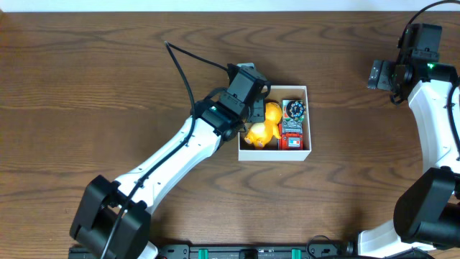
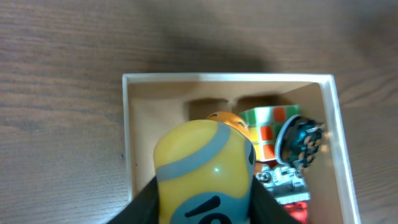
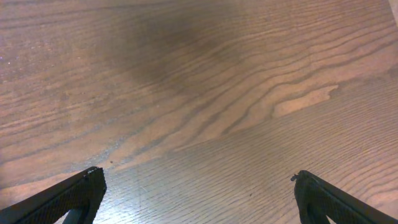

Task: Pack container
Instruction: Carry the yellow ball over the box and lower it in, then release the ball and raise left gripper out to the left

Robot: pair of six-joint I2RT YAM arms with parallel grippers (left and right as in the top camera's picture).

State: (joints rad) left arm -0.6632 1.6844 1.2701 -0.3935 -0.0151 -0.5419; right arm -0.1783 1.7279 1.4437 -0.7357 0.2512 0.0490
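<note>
Yellow toy (image 2: 205, 168) is held over a square white container (image 2: 224, 78), tan-brown inside.

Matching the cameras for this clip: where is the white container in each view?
Overhead: the container lies just right of centre.
Left wrist: the container fills the middle and right, its far wall across the upper part.
Right wrist: not in it; only wooden table under the open right end effector.
Shared landmark: the yellow Minion toy, visible overhead and from the left wrist.
</note>
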